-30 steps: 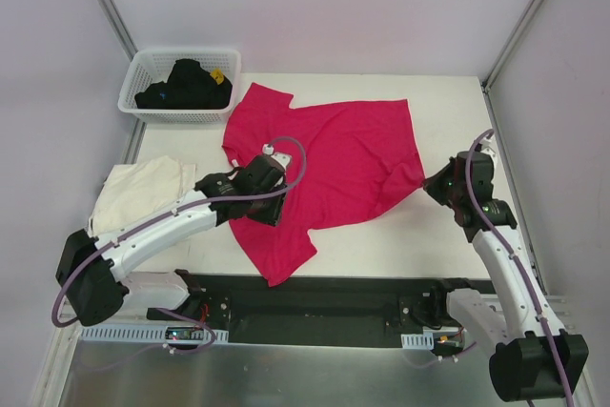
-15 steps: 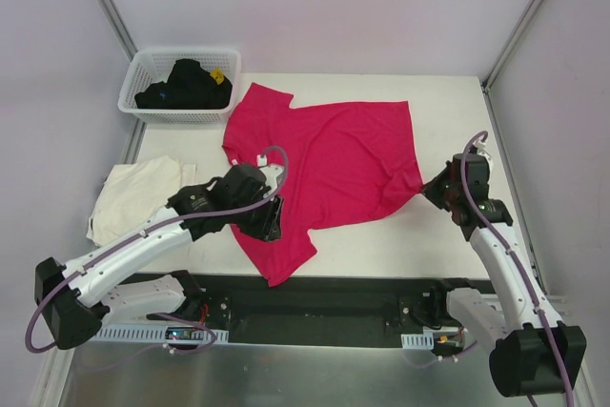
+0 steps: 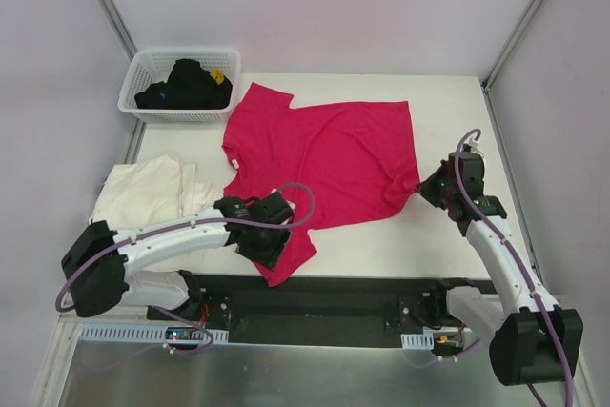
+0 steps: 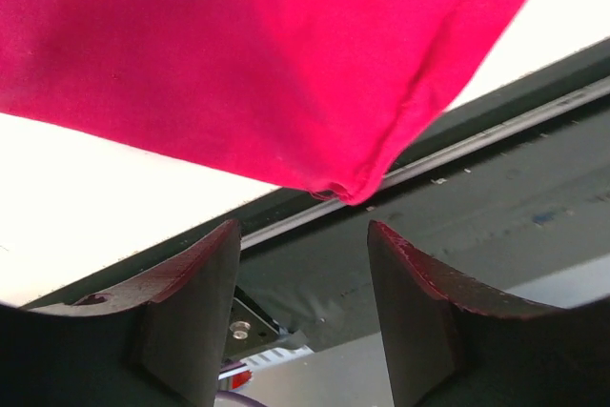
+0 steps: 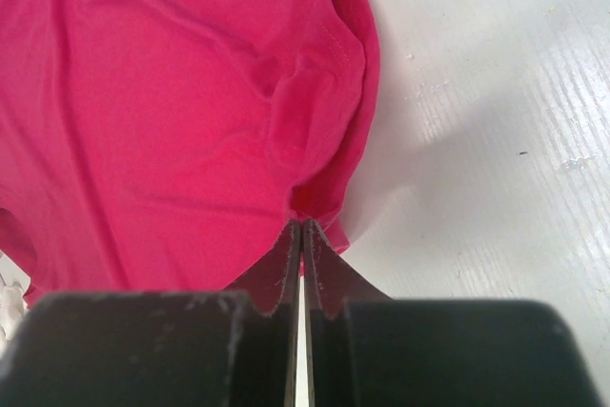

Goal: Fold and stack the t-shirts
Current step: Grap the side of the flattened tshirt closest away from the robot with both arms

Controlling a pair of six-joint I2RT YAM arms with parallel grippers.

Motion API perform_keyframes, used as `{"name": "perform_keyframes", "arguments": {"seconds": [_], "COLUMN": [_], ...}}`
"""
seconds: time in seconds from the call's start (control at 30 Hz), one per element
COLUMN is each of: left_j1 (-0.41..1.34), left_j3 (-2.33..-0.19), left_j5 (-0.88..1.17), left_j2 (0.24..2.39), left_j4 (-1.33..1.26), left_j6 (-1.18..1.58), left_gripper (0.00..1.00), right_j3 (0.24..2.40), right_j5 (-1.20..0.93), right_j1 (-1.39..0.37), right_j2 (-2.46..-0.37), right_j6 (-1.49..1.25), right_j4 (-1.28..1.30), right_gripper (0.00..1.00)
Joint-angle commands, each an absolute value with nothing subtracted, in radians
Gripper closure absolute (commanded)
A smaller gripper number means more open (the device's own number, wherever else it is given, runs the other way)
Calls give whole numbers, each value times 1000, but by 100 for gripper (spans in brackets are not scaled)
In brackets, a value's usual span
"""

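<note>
Two shirts in play: far left, the cream-white cloth t-shirt (image 3: 143, 195) lies rumpled at the edge of the white surface (image 3: 448, 111), with the white plastic lattice basket (image 3: 172, 113) behind it. Next along, the left hand (image 3: 270, 243) hovers at the near corner of the bright magenta-red cloth t-shirt (image 3: 334, 154), fingers spread, nothing between them. That shirt sprawls mid-surface across to the right hand (image 3: 434, 188), pressed together and pinching its right edge. Looks like the spreading-out step before folding; next, the left hand needs to close on that corner.
</note>
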State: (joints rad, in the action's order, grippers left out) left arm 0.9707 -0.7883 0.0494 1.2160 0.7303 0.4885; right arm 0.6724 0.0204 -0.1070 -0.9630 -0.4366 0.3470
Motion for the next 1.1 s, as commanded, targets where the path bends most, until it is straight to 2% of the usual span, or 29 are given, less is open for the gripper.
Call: {"name": "perform_keyframes", "arguments": {"seconds": [0.0,0.3,0.8,1.07], "left_j1": [1023,1135,1224,1308], "left_j3": [-819,-876,-857,-877], "left_j5": [-93,-149,-167,-267], "left_j2": [1316,1422,1450,1520], "left_j4": [746,749,752,804], "left_j6": [540,565,649,681], "left_gripper": [44,45,56,57], "right_j3": [675,670,660,655], "right_j5": [9,9,-25,-32], "right_j1": [-109,-98,-87,-80], "right_j2": [-957,-953,-959,-951], "right_j6": [-426,-417,-407,-403], "right_j4": [308,307,299,299], "right_gripper": [99,99,99,99]}}
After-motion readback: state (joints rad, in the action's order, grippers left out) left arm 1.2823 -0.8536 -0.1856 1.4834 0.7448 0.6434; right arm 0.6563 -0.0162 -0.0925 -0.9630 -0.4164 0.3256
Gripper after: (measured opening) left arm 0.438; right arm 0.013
